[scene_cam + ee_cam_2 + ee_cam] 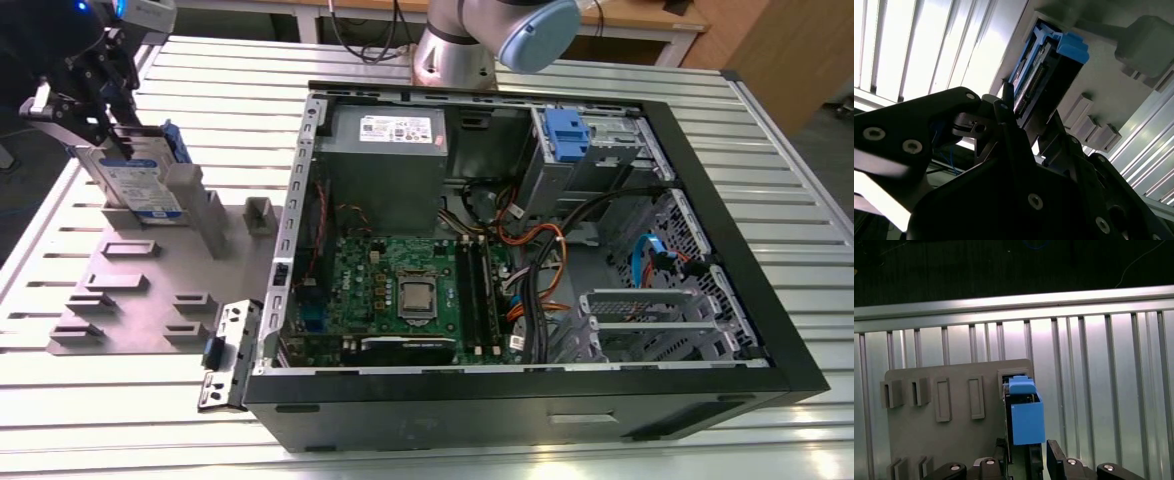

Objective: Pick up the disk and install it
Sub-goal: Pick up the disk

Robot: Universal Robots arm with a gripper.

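Gripper [114,135] hangs at the exterior view's left, set over the upper end of the disk [140,190]; whether it is clenched on the drive or only placed around it cannot be told. In both wrist views the gripper [1026,450] [1029,112] lines up with the disk's [1027,422] [1046,65] blue bracket. The disk stands on edge, its label facing out and its lower end at a slot of the grey holder plate [134,290]. That plate lies flat on the slatted metal table [134,420], just beside the open computer case [747,300]. Inside the case lie the green motherboard [400,290], the grey power supply [387,160] and a blue latch [567,135].
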